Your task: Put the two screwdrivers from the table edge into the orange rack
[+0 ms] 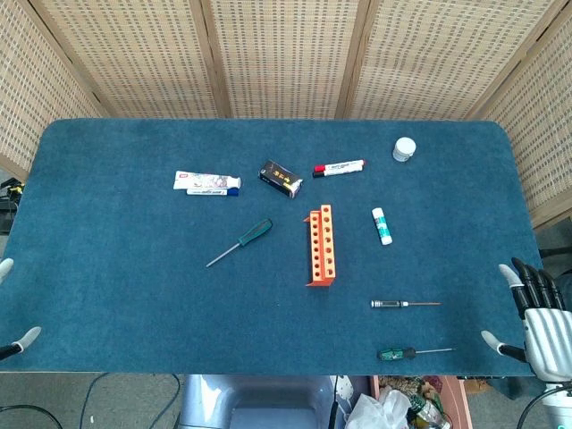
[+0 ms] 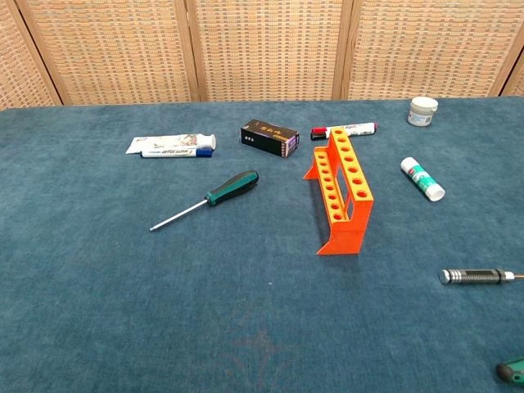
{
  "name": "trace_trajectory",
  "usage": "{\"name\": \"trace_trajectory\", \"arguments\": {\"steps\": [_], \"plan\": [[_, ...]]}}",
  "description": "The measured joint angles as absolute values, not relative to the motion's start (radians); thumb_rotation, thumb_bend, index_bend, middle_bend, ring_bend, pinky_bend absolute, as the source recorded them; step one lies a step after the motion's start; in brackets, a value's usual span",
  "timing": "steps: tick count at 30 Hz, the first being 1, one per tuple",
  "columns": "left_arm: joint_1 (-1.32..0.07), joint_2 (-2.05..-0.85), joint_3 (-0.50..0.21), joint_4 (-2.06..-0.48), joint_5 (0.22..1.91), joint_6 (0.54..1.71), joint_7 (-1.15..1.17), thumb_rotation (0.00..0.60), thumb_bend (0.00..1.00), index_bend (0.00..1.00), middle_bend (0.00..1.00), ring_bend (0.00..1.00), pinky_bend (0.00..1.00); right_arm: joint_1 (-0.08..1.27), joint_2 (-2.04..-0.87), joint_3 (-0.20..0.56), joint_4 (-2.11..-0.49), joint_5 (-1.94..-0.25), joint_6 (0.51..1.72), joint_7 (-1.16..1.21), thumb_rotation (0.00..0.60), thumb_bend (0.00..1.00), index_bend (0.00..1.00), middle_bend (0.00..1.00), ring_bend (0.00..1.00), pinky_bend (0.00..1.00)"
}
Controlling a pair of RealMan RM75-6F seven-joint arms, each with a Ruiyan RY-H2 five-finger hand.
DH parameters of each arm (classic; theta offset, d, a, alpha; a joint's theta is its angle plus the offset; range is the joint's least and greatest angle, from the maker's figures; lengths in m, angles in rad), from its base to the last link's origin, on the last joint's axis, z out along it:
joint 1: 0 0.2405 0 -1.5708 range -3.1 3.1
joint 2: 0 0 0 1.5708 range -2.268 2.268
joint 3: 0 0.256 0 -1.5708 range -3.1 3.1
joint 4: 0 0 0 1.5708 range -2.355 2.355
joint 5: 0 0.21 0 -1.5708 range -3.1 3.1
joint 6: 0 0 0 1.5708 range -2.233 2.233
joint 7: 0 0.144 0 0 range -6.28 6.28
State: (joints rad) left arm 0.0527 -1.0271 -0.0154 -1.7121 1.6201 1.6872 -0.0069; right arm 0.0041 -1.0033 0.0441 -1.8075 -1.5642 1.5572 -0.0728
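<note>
Fingers of the right hand (image 1: 539,315) are spread, holding nothing, beside two screwdrivers (image 1: 404,304); left hand (image 1: 16,340) barely visible, grip indeterminate.

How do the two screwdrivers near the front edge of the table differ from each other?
The silver-handled screwdriver has a slim, metallic handle; the green-handled screwdriver has a dark green and black handle. The silver-handled one lies farther from the table edge and nearer the orange rack; the green-handled one lies closest to the edge. Both lie flat, roughly parallel, tips pointing toward the right hand, and neither is held.
</note>
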Motion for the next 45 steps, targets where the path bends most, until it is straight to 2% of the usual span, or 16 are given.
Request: {"name": "trace_trajectory", "arguments": {"steps": [8, 10, 16, 23, 26, 30, 34, 38, 45], "plan": [[0.051, -1.028, -0.018, -1.712, 1.615, 1.684, -0.005, 0.6, 0.0, 0.0, 0.0, 0.0, 0.0, 0.036, -1.013, 0.042, -1.793, -1.561, 1.493, -0.067, 0.6, 0.0, 0.05, 0.0, 0.0, 0.0], [0.049, -1.029, -0.02, -1.713, 1.611, 1.68, -0.001, 0.6, 0.0, 0.0, 0.0, 0.0, 0.0, 0.054, -1.016, 0.041, -1.785, -1.564, 1.46, -0.062, 0.6, 0.0, 0.09, 0.0, 0.0, 0.0], [0.038, -1.032, -0.029, -1.72, 1.587, 1.656, 0.017, 0.6, 0.0, 0.0, 0.0, 0.0, 0.0, 0.158, -1.044, 0.044, -1.747, -1.573, 1.291, -0.041, 0.6, 0.0, 0.24, 0.0, 0.0, 0.0], [0.021, -1.037, -0.045, -1.727, 1.538, 1.616, 0.039, 0.6, 0.0, 0.0, 0.0, 0.0, 0.0, 0.319, -1.153, 0.061, -1.677, -1.531, 1.042, -0.104, 0.6, 0.11, 0.3, 0.0, 0.0, 0.0], [0.013, -1.039, -0.051, -1.728, 1.516, 1.597, 0.048, 0.6, 0.0, 0.0, 0.0, 0.0, 0.0, 0.375, -1.222, 0.071, -1.646, -1.489, 0.979, -0.166, 0.6, 0.15, 0.35, 0.0, 0.0, 0.0], [0.003, -1.041, -0.058, -1.729, 1.497, 1.578, 0.056, 0.6, 0.0, 0.0, 0.0, 0.0, 0.0, 0.408, -1.295, 0.083, -1.617, -1.429, 0.939, -0.233, 0.6, 0.17, 0.39, 0.0, 0.0, 0.0], [-0.003, -1.042, -0.06, -1.729, 1.485, 1.565, 0.061, 0.6, 0.0, 0.0, 0.0, 0.0, 0.0, 0.426, -1.346, 0.09, -1.59, -1.367, 0.919, -0.298, 0.6, 0.23, 0.4, 0.0, 0.0, 0.0], [-0.004, -1.043, -0.06, -1.728, 1.484, 1.566, 0.059, 0.6, 0.0, 0.0, 0.0, 0.0, 0.0, 0.442, -1.392, 0.093, -1.57, -1.296, 0.913, -0.371, 0.6, 0.25, 0.4, 0.0, 0.0, 0.0], [-0.005, -1.048, -0.055, -1.725, 1.495, 1.569, 0.063, 0.6, 0.0, 0.0, 0.0, 0.0, 0.0, 0.453, -1.41, 0.078, -1.553, -1.233, 0.911, -0.427, 0.6, 0.26, 0.4, 0.0, 0.0, 0.0]]}}
